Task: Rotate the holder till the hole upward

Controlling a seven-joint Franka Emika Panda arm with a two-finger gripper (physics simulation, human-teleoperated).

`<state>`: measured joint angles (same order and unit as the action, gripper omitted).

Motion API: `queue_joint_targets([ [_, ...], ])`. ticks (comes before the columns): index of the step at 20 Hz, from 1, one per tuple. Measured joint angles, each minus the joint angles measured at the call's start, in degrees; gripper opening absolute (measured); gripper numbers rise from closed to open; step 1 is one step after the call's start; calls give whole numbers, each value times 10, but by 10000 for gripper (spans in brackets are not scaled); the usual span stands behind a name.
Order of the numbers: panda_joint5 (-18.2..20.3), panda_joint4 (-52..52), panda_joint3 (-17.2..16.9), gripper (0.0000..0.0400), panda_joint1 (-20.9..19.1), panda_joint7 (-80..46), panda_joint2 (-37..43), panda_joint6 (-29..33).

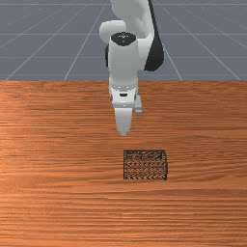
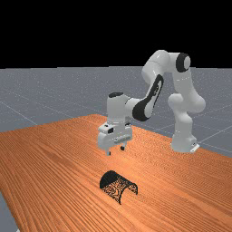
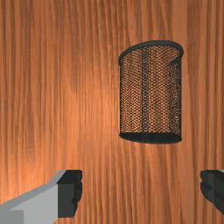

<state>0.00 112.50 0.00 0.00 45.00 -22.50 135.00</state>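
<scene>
Rotation looks wholly undone, for the mesh holder point(image 3: 151, 98) lies on its side on the wooden table point(image 1: 58, 202), near and lower than the raised gripper point(image 3: 141, 190), whose empty fingers point(image 3: 69, 192) stand wide apart, so gripping, turning and uprighting it all remain.

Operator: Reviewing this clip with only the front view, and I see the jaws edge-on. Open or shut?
Observer: Open. In the wrist view the jaws stand wide apart with nothing between them.
Operator: Which end of the holder is nearer them?
Observer: The dark mesh end, by the wrist view; the thick rim is at the far end.
Operator: Are the jaws down at the table?
Observer: No, the far view shows them hanging well above the wood, higher than the holder.
</scene>
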Motion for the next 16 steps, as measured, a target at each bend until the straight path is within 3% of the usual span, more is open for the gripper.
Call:
queue_joint_targets([
  [1,0,0,0,243,0,0,0,0],
  [2,0,0,0,148,0,0,0,0],
  [3,0,0,0,90,0,0,0,0],
  [5,0,0,0,33,0,0,0,0],
  [6,8,-1,3,177,-3,7,0,0],
  [7,-2,-1,-1,265,1,-2,0,0],
  [8,-2,-1,-1,318,1,-3,0,0],
  [11,0,-1,0,382,5,-16,0,0],
  [16,-2,-5,1,399,33,-87,-3,-2],
])
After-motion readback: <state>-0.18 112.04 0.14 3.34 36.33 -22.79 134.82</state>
